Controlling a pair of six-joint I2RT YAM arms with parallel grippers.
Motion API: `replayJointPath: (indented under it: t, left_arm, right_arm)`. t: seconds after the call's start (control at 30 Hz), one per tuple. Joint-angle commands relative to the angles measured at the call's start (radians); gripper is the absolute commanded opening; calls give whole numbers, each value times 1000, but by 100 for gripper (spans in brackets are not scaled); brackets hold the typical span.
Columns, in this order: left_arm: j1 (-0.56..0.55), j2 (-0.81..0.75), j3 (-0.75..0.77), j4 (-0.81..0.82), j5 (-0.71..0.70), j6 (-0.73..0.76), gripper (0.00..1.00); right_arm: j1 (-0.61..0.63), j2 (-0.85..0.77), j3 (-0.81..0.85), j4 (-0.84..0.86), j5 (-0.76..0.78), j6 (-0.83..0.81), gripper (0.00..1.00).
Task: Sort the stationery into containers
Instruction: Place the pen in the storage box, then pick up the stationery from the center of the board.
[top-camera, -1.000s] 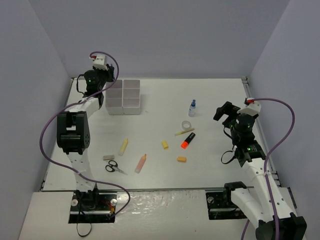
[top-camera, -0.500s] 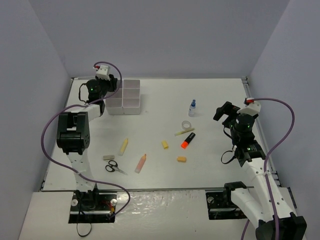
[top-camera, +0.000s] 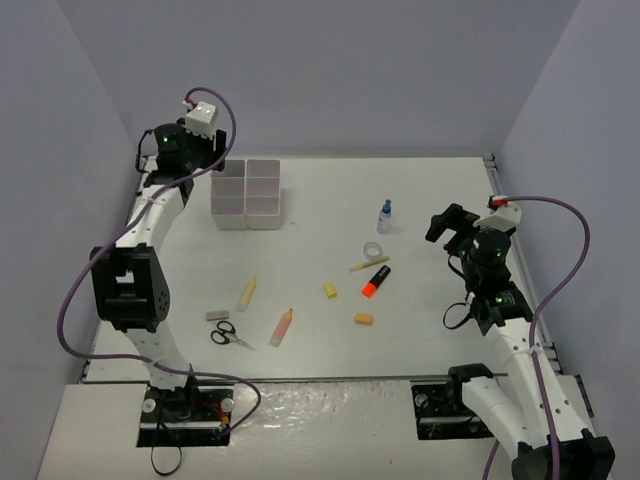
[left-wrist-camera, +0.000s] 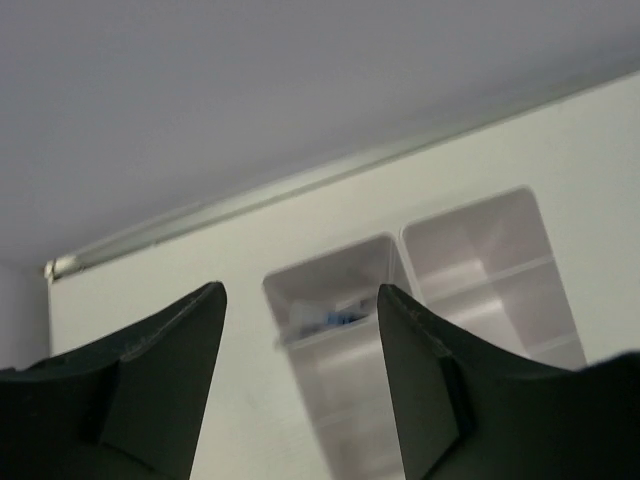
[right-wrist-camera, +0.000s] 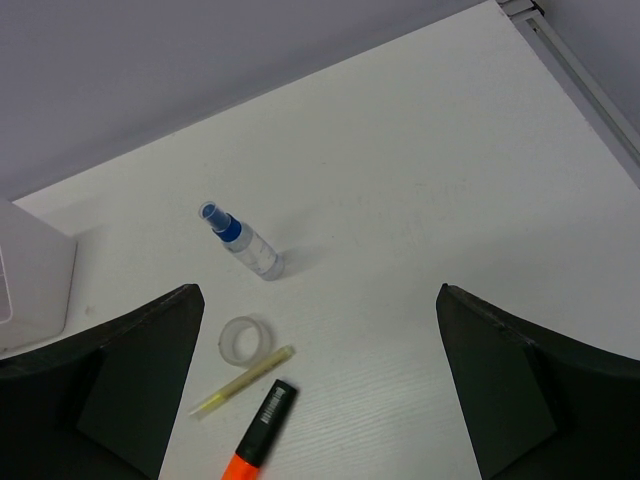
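Observation:
The white six-compartment container (top-camera: 247, 195) stands at the back left. My left gripper (top-camera: 212, 152) hovers open and empty just left of it; in the left wrist view (left-wrist-camera: 300, 385) the container (left-wrist-camera: 480, 290) lies below, with a small blue-and-white item (left-wrist-camera: 338, 319) in one compartment. My right gripper (top-camera: 445, 222) is open and empty, right of the blue-capped bottle (top-camera: 385, 215), tape roll (top-camera: 373, 249), yellow pen (top-camera: 368, 264) and orange marker (top-camera: 376, 281). The right wrist view (right-wrist-camera: 320, 390) shows the bottle (right-wrist-camera: 245, 245), tape (right-wrist-camera: 246, 340), pen (right-wrist-camera: 245, 380) and marker (right-wrist-camera: 262, 430).
Two small yellow erasers (top-camera: 330, 289) (top-camera: 363, 319) lie mid-table. A yellow marker (top-camera: 246, 293), a pink-orange marker (top-camera: 282, 326), a grey eraser (top-camera: 218, 314) and black-handled scissors (top-camera: 230, 335) lie front left. Grey walls close the sides and back.

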Motion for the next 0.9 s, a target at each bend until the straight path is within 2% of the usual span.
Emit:
replayJointPath:
  t: [0.0,0.07,0.17,0.27,0.37,0.47,0.63,0.87]
  left_arm:
    - [8,-135,260,-856,-137,295,59]
    - [43,-180,253,-1031,-223,329,61]
    - [131,-284,80,-1172,-259,395,67]
    - [207,-354,-94,-1208,-278,427,73]
    - [286,-412,-244,-1222,-238,464,75]
    - [361,-452,-341,-1197,-211,503,75]
    - [505,-427,-438,-1230,-106,621,74]
    - [520,-471,-587,-1181,-136,701,72]
  right_arm:
    - [8,31,68,55,-53,-32,100]
    - [12,46,75,56,-66,-39,100]
    - [16,80,103,49,-91,-51,100]
    - [25,105,138,45,-106,-49,100]
    - [43,125,172,42,-105,-43,100]
    - [73,139,203,35,-86,-37,100]
    - [115,154,237,16,-53,-44,100]
    - [141,168,247,4,-20,-46,100]
